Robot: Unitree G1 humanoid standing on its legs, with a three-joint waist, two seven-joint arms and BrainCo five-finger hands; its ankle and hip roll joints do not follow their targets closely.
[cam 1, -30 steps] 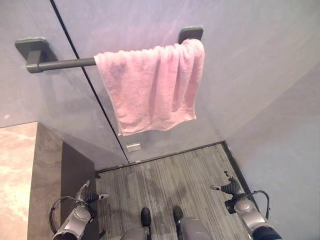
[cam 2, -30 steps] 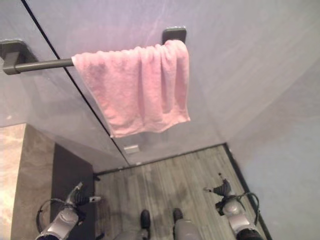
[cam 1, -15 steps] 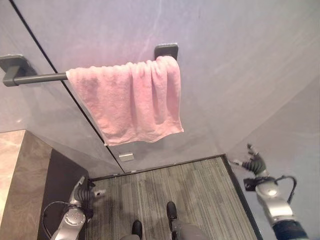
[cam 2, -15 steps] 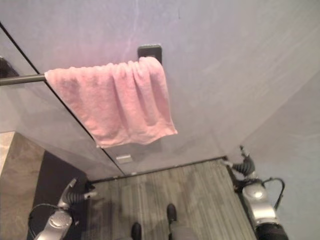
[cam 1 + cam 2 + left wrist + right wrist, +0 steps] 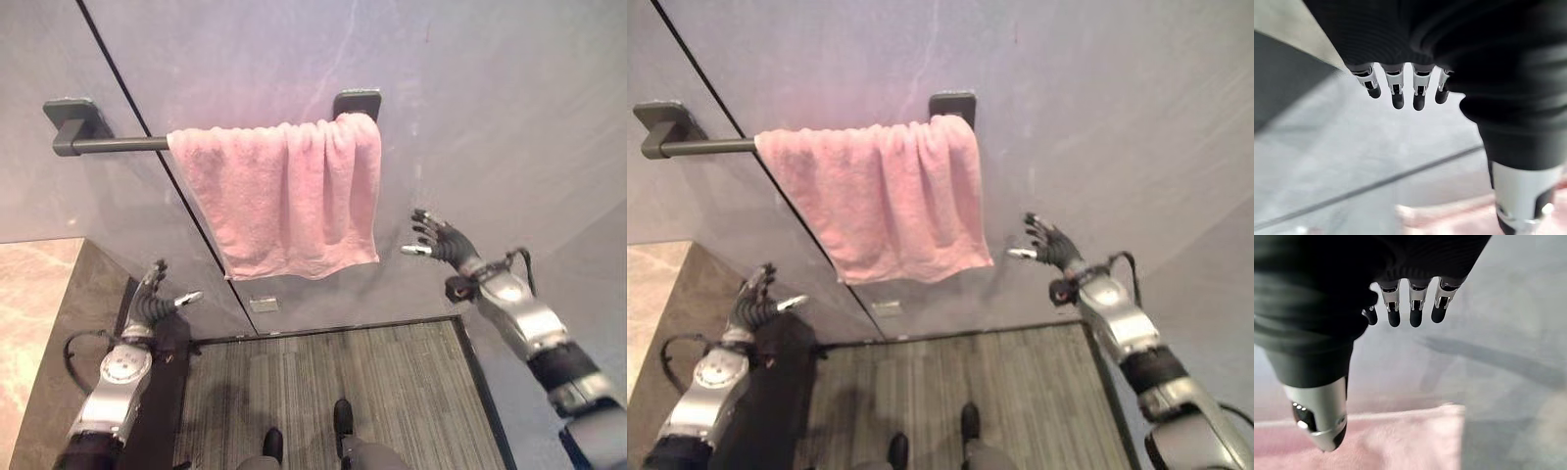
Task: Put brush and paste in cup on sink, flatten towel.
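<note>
A pink towel [image 5: 284, 196] hangs bunched toward the right end of a dark grey wall bar [image 5: 108, 145]; its pleats crowd against the right bracket [image 5: 357, 102]. My right hand [image 5: 438, 242] is raised a short way right of the towel's lower right corner, fingers straight and open, touching nothing. The towel's edge [image 5: 1400, 440] shows past that hand in the right wrist view. My left hand [image 5: 155, 297] is lifted at the lower left, below the bar's bare part, open and empty, with fingers [image 5: 1396, 90] straight.
A marble counter top [image 5: 29, 313] with a dark side panel [image 5: 167, 392] stands at the left. A black seam [image 5: 157, 147] runs down the grey wall behind the towel. Striped grey floor [image 5: 323, 372] lies below, with a small wall outlet [image 5: 263, 305] under the towel.
Both arms have risen from near the floor: the right hand now sits beside the towel's lower right corner, the left below the bar. The camera has also shifted.
</note>
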